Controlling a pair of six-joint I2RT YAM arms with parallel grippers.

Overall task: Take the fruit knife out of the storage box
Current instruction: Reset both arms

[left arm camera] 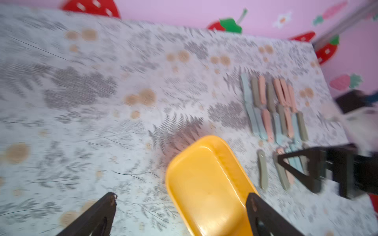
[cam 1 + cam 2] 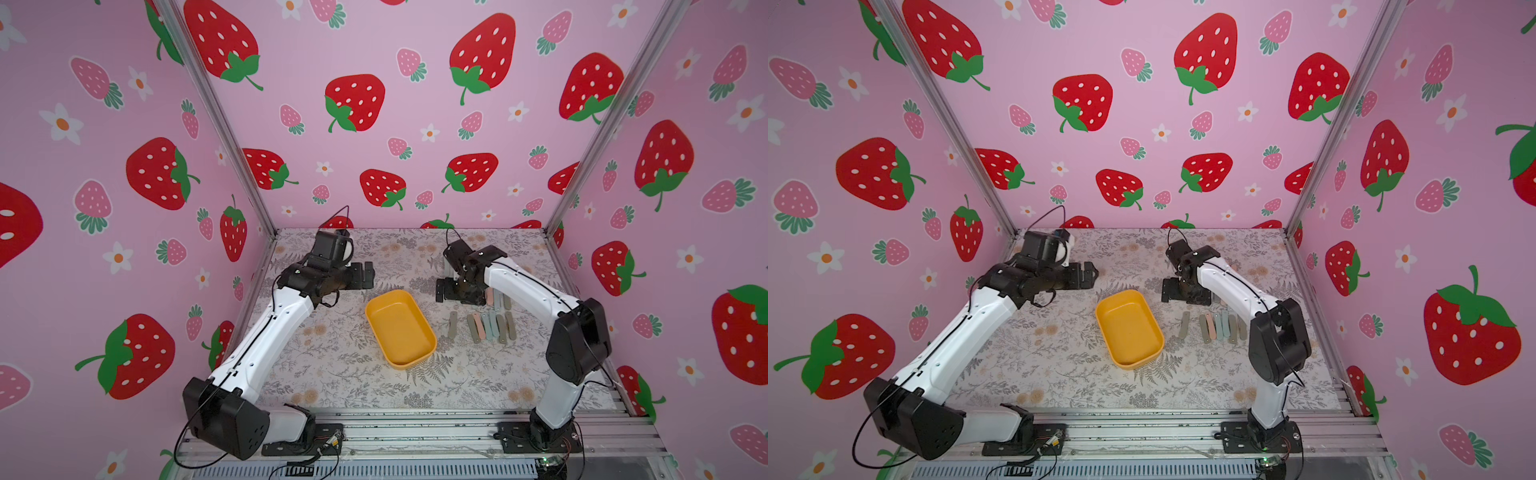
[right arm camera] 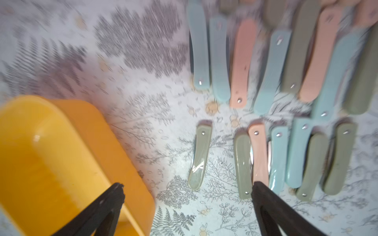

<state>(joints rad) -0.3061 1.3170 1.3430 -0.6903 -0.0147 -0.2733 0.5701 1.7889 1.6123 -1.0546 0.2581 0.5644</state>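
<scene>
Just in front of the near edge of the bench (image 2: 332,386) the two arms are fixed down. The left arm (image 2: 270,328) is by the near left corner and the right arm (image 2: 552,399) is by the near right corner. About in the middle of the bench sits the storage box (image 2: 401,328), a low yellow tub. It lies slanted, with one short end turned to the near right corner and the other to the far left corner. The fruit knives (image 2: 492,328) are all out on the bench, between the box and the right edge. They are folded shut and lie flat, side by side in rows, some blue, some pink, some grey-green. One grey-green knife (image 3: 199,157) lies by itself, between the box and the rest of the near row, and touches neither. A bit farther back, the right fingers (image 3: 272,208) hang over the bench, between the box's far end and the far row of knives. They are spread wide and pinch nothing. More toward the left edge, just past the box's far end, the left fingers (image 1: 98,216) hang in the air too, spread wide with nothing in them. Both wrist views are blurry.
</scene>
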